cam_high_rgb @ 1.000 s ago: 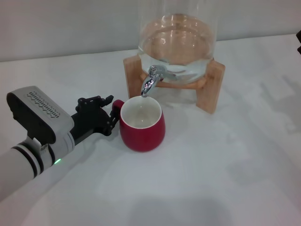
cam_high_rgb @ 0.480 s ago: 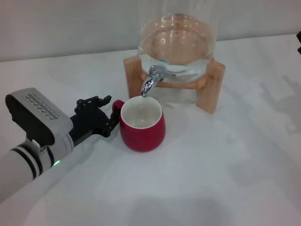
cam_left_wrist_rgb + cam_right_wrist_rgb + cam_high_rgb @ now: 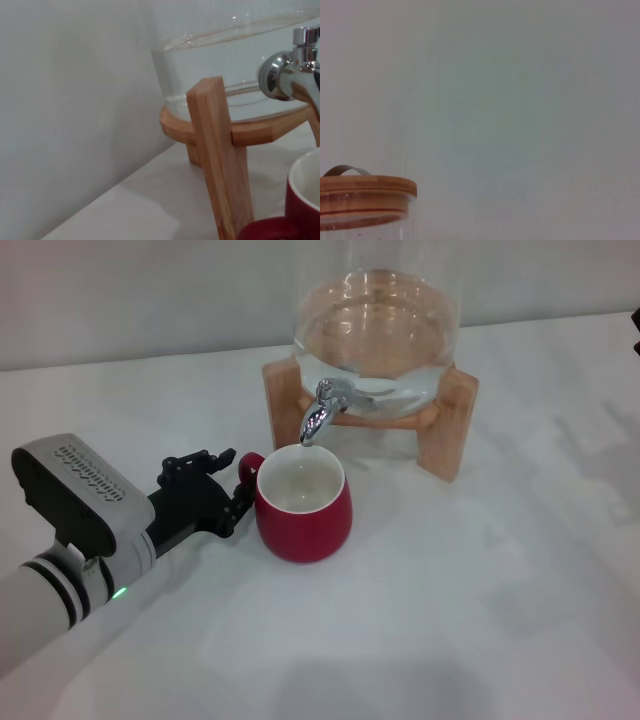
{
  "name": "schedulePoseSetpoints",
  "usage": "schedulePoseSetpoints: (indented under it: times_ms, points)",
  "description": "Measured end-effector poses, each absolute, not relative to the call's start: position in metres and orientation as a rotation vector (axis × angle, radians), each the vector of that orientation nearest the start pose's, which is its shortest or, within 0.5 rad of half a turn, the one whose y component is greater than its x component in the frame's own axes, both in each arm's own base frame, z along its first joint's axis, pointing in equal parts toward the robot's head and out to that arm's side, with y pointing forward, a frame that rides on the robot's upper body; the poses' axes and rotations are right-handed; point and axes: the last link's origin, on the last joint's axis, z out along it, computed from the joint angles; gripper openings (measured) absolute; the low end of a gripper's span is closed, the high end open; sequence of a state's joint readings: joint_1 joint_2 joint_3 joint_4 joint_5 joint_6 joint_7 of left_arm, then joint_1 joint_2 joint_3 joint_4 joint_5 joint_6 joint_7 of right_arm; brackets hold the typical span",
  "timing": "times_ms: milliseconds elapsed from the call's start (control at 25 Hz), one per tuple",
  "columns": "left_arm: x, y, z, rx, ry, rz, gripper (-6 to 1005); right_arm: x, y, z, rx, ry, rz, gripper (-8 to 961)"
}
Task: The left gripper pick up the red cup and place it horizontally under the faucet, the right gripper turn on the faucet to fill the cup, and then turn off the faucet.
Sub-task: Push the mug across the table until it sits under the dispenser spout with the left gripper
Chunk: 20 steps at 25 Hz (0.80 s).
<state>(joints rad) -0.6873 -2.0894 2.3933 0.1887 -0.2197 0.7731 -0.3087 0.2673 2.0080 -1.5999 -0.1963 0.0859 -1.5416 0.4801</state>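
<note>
Wooden stand point(image 3: 448, 420) just behind red cup point(image 3: 302, 505).

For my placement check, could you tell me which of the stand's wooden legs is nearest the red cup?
The front left leg, just behind the red cup beside the faucet; the front right leg stands clear of it.

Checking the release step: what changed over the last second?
The left gripper has backed slightly away from the red cup along its arm, fingers near the handle. The cup stayed upright under the faucet; no water runs.
</note>
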Motion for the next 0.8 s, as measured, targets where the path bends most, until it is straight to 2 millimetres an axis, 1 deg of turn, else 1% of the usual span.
schedulePoseSetpoints:
  times_ms: [320,640,800]
  points:
    - [-0.255,0.359,-0.116,-2.379,-0.238,-0.389,409,0.339,0.281,0.061,-1.488,0.407,1.060,791]
    - [-0.253,0.354,-0.118,-2.372,-0.221,-0.411,409,0.339,0.281,0.061,-1.488,0.409,1.057,791]
    - [-0.256,0.352,-0.118,-2.367,-0.219,-0.403,410,0.340,0.281,0.061,-1.488,0.412,1.054,791]
